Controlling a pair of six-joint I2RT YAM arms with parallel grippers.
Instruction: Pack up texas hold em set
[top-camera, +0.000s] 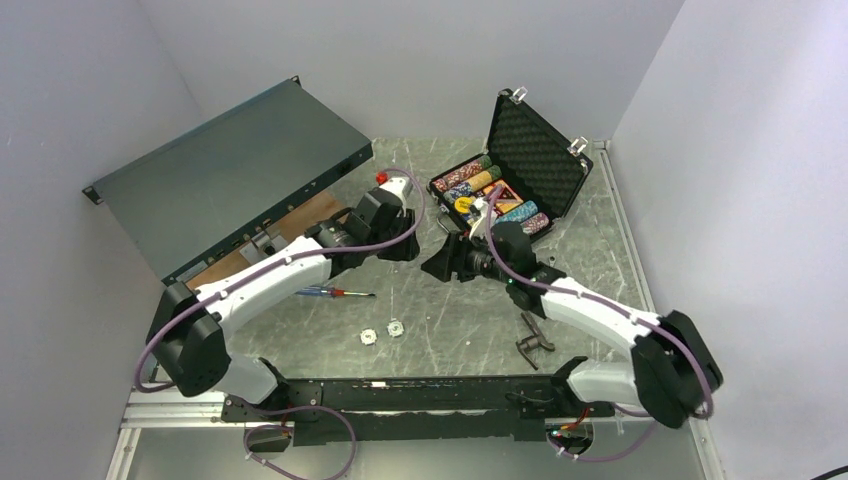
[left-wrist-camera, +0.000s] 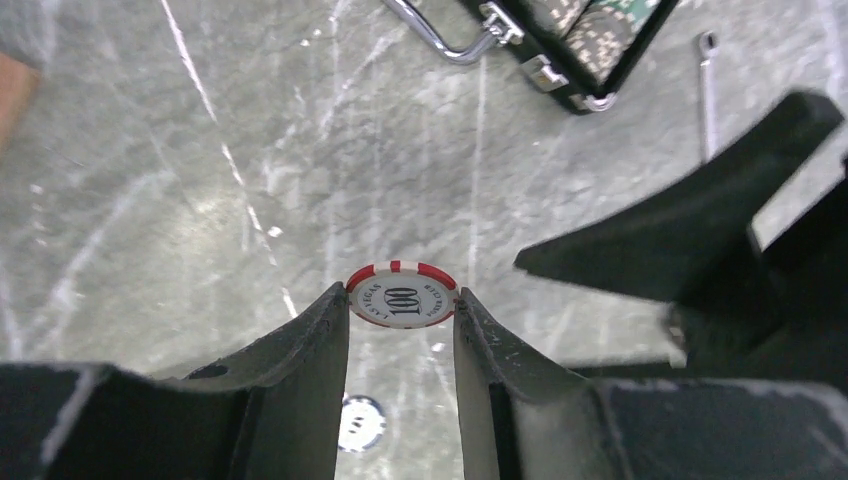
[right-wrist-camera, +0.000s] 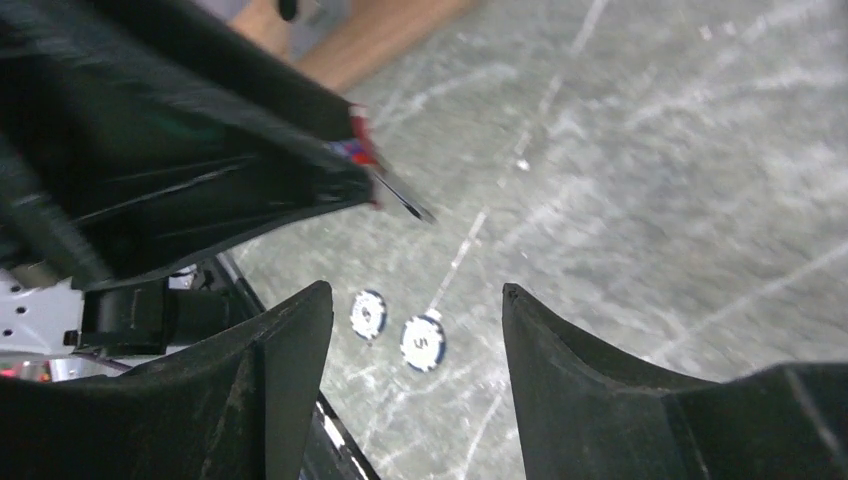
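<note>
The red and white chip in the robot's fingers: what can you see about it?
The chip is a round disc: white face, black 100 in the middle, small lettering around it, red rim with white stripes. It looks like smooth plastic. The left gripper pinches it by opposite edges, one finger on each side, its face toward the wrist camera. Nothing else touches it; the scratched grey table lies behind.

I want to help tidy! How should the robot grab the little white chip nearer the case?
Probably by its thin rim, from straight above: the white chip lies flat on the table, so only opposite edges offer a hold. Pinch across the sides facing away from the other chip, which lies close beside it.
</note>
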